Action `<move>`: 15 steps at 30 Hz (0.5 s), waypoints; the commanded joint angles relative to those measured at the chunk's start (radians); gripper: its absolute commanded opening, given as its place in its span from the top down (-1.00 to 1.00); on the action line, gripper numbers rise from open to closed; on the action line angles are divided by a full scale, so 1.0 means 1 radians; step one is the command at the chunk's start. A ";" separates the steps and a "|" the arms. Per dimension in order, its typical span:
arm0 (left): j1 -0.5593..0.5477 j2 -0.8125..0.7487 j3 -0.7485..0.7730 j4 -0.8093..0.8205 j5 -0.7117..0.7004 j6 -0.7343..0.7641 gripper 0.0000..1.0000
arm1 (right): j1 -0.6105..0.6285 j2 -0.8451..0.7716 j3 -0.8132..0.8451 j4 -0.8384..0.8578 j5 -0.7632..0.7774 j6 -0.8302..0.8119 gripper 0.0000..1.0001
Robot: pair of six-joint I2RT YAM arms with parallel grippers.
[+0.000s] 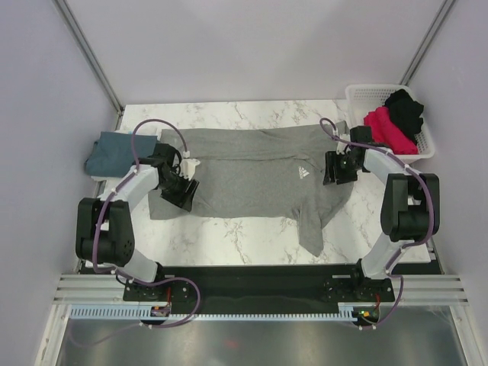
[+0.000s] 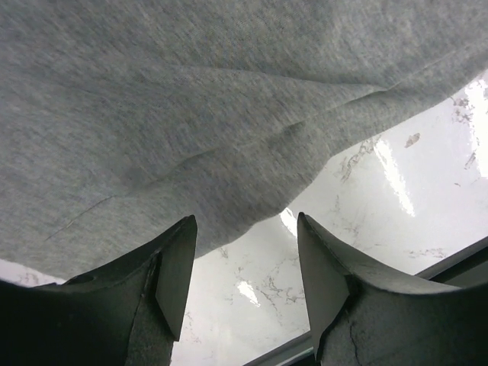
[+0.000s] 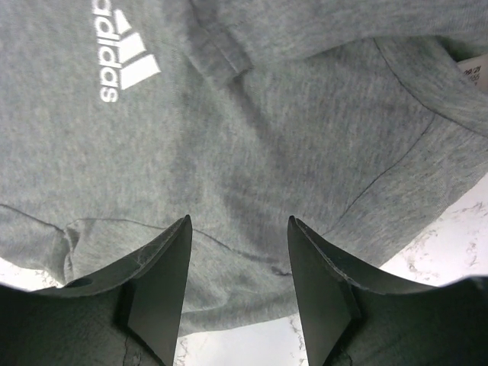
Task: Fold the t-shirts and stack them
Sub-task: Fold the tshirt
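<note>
Closest to us, in the left wrist view, the 2 dark fingers of the left gripper [image 2: 245, 229] stand apart with only the bare marble table [image 2: 366, 221] between them. This tool is released and grasps nothing. An edge of the grey t-shirt [image 2: 191, 114] lies just beyond the fingertips and fills the upper part of that view. We cannot tell whether the tips touch the cloth.

In the right wrist view, the right gripper [image 3: 239, 229] is likewise spread, its 2 fingers over grey fabric, and we see no cloth pinched between them. The white logo [image 3: 122, 57] shows at upper left there, and a small white label [image 3: 473, 72] sits at the right edge.

From the top camera, we see the grey t-shirt spread mostly flat across the middle of the table, chest side up. 1 sleeve [image 1: 313, 229] trails toward the near edge. The left gripper is at the shirt's near-left corner and the right gripper is at its right end.

A teal-blue t-shirt [image 1: 114, 152] lies folded at the table's left edge, just beside the grey one. At the far right corner stands a white basket [image 1: 374, 89] holding a magenta-pink t-shirt [image 1: 385, 128] and a black t-shirt [image 1: 406, 109], both bunched up.
</note>
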 commanded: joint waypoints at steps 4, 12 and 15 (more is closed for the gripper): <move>0.006 0.120 0.010 0.069 -0.023 -0.014 -0.25 | -0.047 0.093 0.047 -0.012 0.020 0.010 -0.22; 0.015 0.167 0.016 0.062 -0.058 0.027 -0.24 | -0.101 0.174 0.103 -0.065 0.072 -0.019 -0.21; 0.026 0.159 0.007 0.052 -0.069 0.050 -0.24 | -0.127 0.192 0.119 -0.063 0.089 -0.026 -0.20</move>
